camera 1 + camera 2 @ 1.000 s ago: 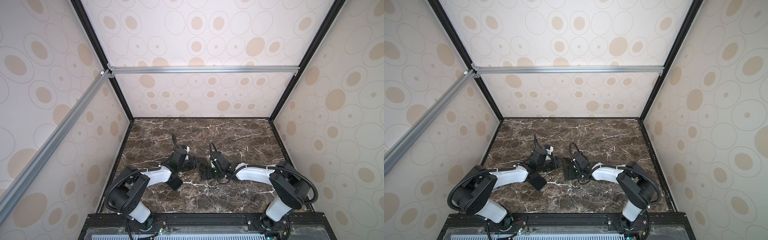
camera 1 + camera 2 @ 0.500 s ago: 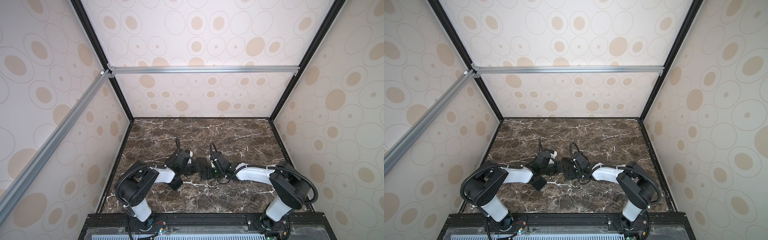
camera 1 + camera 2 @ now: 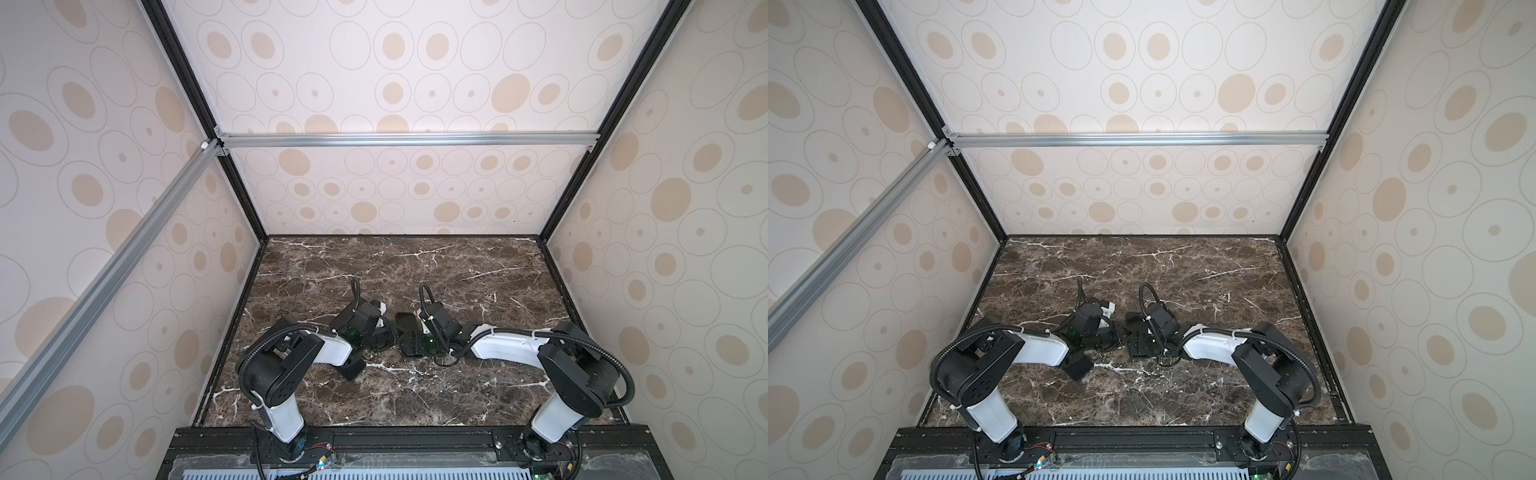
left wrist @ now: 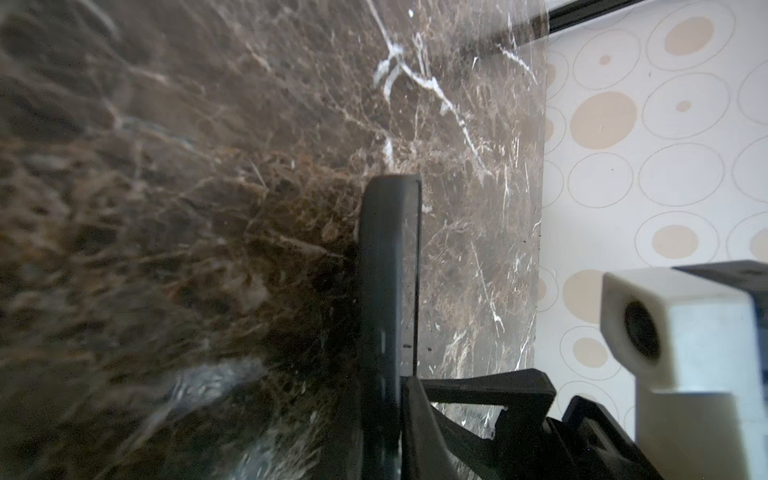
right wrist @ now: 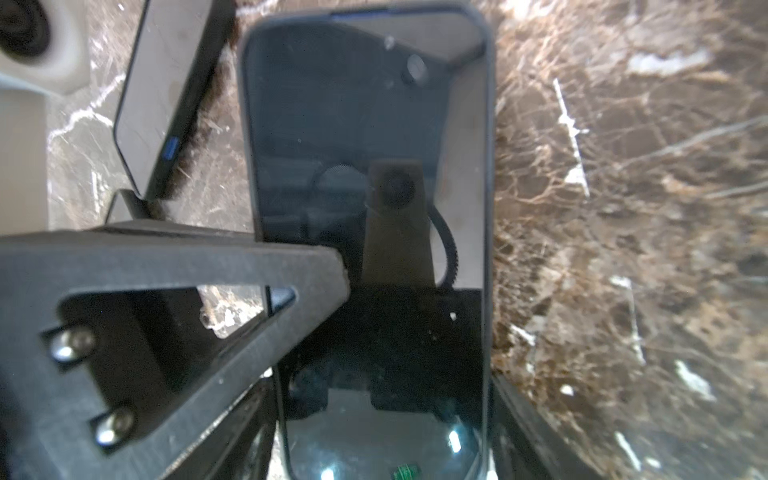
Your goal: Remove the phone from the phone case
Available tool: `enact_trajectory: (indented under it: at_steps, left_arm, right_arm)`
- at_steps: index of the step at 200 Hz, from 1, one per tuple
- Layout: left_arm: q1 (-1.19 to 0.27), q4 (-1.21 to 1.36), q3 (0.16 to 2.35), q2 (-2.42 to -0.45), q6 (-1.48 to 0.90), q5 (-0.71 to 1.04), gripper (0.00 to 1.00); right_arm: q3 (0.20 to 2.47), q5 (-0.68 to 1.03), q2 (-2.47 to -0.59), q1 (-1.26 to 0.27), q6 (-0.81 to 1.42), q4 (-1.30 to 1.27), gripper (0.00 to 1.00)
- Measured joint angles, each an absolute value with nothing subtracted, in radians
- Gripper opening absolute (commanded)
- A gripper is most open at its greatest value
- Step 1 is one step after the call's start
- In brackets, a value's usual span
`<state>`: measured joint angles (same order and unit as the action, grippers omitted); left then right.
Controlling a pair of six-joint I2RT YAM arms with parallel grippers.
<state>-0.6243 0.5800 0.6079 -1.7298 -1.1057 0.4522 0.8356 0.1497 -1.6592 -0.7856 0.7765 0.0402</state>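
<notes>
Black glossy dark-rimmed phone (image 5: 365,124) on brown marble tabletop (image 5: 623,249), centre of right wrist view.
Looks slick, fragile: grip long edges; left claw (image 4: 399,399) pinches thin dark slab (image 4: 386,270); right claw (image 5: 424,328) straddles phone, hold unclear.

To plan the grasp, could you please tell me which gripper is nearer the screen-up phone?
Right. The right gripper straddles the phone; the left gripper, beside it, grips a dark slab.

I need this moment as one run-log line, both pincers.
left pincer: shut on dark slab | right pincer: jaws wide astride cased phone, grip unclear | removal pending
</notes>
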Motion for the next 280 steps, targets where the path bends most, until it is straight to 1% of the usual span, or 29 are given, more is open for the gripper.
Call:
enact_trajectory:
  at_steps: [10, 26, 37, 55, 79, 88, 99, 122, 138, 144, 149, 151, 179, 197, 217, 245, 280]
  left_arm:
    - [-0.624, 0.577, 0.612, -1.730, -1.102, 0.455, 0.00]
    - [-0.625, 0.554, 0.633, -1.728, -1.088, 0.465, 0.00]
    - [-0.627, 0.520, 0.666, -1.721, -1.060, 0.461, 0.00]
    - [-0.630, 0.446, 0.723, -1.686, -0.997, 0.428, 0.00]
    - [-0.614, 0.374, 0.795, -1.602, -0.917, 0.388, 0.00]
    - [-0.604, 0.368, 0.819, -1.574, -0.894, 0.385, 0.00]
    - [-0.590, 0.369, 0.849, -1.545, -0.870, 0.389, 0.00]
    - [-0.558, 0.387, 0.895, -1.502, -0.844, 0.410, 0.00]
    - [-0.542, 0.397, 0.919, -1.489, -0.834, 0.427, 0.00]
    - [-0.538, 0.403, 0.927, -1.488, -0.828, 0.437, 0.00]
    - [-0.535, 0.411, 0.933, -1.486, -0.823, 0.448, 0.00]
    - [-0.533, 0.414, 0.936, -1.486, -0.822, 0.452, 0.00]
    - [-0.521, 0.492, 0.944, -1.486, -0.815, 0.519, 0.00]
    - [-0.521, 0.495, 0.979, -1.486, -0.794, 0.554, 0.00]
    - [-0.521, 0.516, 1.015, -1.469, -0.758, 0.561, 0.00]
    - [-0.521, 0.534, 1.016, -1.398, -0.706, 0.558, 0.00]
    - [-0.521, 0.583, 0.987, -1.316, -0.665, 0.555, 0.00]
  right_arm:
    - [0.836, 0.154, -1.656, -0.784, 0.776, 0.042, 0.76]
    - [0.833, 0.136, -1.628, -0.784, 0.770, 0.065, 0.80]
    - [0.831, 0.116, -1.586, -0.784, 0.755, 0.087, 0.80]
    - [0.829, 0.068, -1.468, -0.785, 0.733, 0.126, 0.75]
    - [0.829, -0.012, -1.280, -0.785, 0.701, 0.135, 0.75]
    - [0.828, -0.046, -1.219, -0.785, 0.685, 0.128, 0.70]
    - [0.828, -0.090, -1.163, -0.785, 0.672, 0.120, 0.68]
    - [0.831, -0.178, -1.102, -0.784, 0.633, 0.116, 0.70]
    - [0.869, -0.212, -1.096, -0.779, 0.606, 0.174, 0.68]
    - [0.890, -0.218, -1.096, -0.774, 0.596, 0.196, 0.74]
    - [0.905, -0.219, -1.095, -0.768, 0.590, 0.205, 0.81]
    - [0.913, -0.220, -1.095, -0.765, 0.582, 0.210, 0.82]
    - [0.996, -0.154, -1.092, -0.675, 0.562, 0.230, 0.87]
    - [1.047, -0.101, -1.092, -0.604, 0.559, 0.250, 0.87]
    - [1.088, -0.050, -1.089, -0.565, 0.542, 0.256, 0.87]
    - [1.102, -0.017, -1.063, -0.548, 0.509, 0.228, 0.87]
    - [1.084, 0.010, -1.019, -0.548, 0.499, 0.133, 0.87]
